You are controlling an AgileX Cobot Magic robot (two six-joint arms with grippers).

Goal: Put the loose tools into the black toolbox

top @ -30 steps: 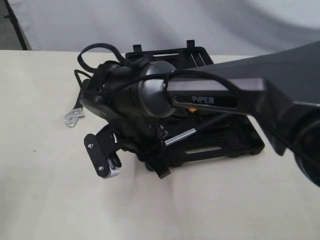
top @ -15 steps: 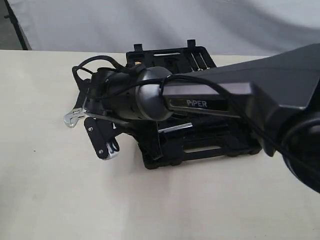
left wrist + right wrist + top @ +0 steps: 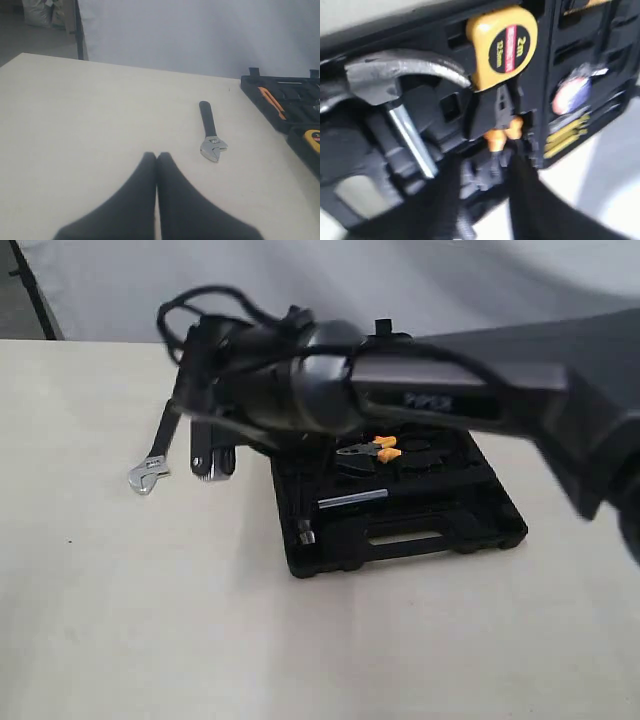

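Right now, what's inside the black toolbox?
Hammer, yellow tape measure and orange-handled pliers sit in the toolbox. The right arm covers much of its far half; wrench lies outside.

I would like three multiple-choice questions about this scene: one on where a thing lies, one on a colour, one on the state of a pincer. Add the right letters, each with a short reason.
1. Where is the adjustable wrench relative to the black toolbox?
A. Inside a recess
B. On the table beside it, not touching it
C. Across its slot handle

2. What colour is the tape measure?
A. Red
B. Blue
C. Yellow

3. What is the state of the left pincer?
A. Shut on nothing
B. Wide open
C. Shut on the wrench

Answers:
1 B: bare table shows between the wrench and the toolbox.
2 C: the right wrist view shows its yellow body.
3 A: its fingers meet with nothing between them.
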